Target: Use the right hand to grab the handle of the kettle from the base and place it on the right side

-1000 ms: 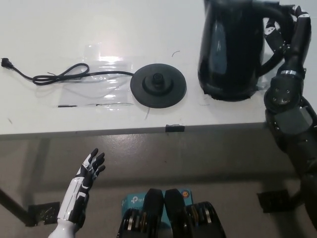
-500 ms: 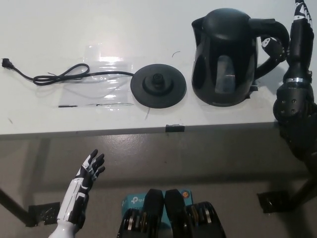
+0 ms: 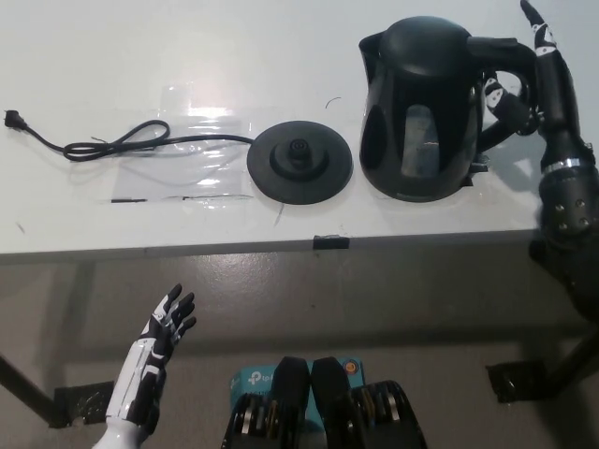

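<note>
The black kettle (image 3: 417,110) stands upright on the white table (image 3: 281,56), just right of its round black base (image 3: 299,161), with a small gap between them. Its handle (image 3: 510,58) points right. My black right hand (image 3: 541,70) is right beside the handle with its fingers stretched out and apart; one fingertip still reaches in near the handle's loop. It grips nothing. My white left hand (image 3: 161,329) rests open at the lower left, below the table's front edge.
The base's black cord (image 3: 112,145) runs left across the table to a plug (image 3: 12,118), crossing a patch of clear tape (image 3: 192,150). A small dark tape mark (image 3: 329,242) sits on the table's front edge.
The kettle has come down from the air onto the table right of the base. My right hand has spread its fingers off the handle and drawn slightly right.
</note>
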{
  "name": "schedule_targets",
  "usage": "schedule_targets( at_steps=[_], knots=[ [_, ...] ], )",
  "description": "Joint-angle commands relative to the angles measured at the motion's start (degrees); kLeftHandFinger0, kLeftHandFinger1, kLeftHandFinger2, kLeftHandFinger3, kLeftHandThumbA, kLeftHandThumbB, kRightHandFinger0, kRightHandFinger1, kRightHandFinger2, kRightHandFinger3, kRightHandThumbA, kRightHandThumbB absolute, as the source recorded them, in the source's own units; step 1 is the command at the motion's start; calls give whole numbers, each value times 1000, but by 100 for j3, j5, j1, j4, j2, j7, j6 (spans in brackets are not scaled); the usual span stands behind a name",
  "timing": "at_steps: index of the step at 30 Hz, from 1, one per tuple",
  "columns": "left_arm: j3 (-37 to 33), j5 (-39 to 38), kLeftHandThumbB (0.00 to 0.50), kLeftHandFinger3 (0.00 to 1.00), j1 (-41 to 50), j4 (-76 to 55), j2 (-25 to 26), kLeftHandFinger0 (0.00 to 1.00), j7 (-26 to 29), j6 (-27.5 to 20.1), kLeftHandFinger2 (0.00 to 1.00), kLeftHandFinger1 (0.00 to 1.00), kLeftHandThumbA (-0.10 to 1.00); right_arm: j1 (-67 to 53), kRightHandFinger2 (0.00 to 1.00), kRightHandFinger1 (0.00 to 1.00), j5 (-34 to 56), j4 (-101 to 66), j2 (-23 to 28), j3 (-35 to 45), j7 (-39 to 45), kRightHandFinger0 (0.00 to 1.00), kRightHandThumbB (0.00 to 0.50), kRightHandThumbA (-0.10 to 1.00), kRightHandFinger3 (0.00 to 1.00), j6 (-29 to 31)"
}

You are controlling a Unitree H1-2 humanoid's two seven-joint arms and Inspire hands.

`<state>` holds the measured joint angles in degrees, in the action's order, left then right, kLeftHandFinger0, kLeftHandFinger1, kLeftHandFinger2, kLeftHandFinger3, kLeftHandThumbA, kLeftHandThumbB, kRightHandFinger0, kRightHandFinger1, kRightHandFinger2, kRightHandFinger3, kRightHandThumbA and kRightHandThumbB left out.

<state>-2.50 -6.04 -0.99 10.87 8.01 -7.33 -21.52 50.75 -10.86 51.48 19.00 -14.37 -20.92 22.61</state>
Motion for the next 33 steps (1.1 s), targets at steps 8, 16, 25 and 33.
schedule_targets(
  at_steps=[8, 16, 25, 33],
  knots=[
    [148, -215, 500, 1000, -9, -92, 86, 1000, -117, -102, 1000, 1000, 934, -418, 1000, 1000, 215, -1947, 1057, -176, 2501, 1000, 500, 444, 1000, -1192],
    [172, -157, 500, 1000, 14, -78, 86, 1000, -129, -143, 1000, 1000, 935, -713, 1000, 1000, 179, -2033, 901, 138, 2285, 1000, 500, 489, 1000, -1237],
    [168, -35, 500, 1000, -66, -112, 121, 1000, -161, -22, 1000, 1000, 941, -1529, 1000, 1000, 44, -2565, 370, 1161, 1002, 1000, 465, 998, 1000, -557],
    [143, 145, 500, 1000, 9, -109, 104, 1000, -109, -75, 1000, 1000, 917, -2870, 1000, 1000, -496, -4530, -1096, 2224, -230, 1000, 271, 1000, 1000, 244]
  ],
)
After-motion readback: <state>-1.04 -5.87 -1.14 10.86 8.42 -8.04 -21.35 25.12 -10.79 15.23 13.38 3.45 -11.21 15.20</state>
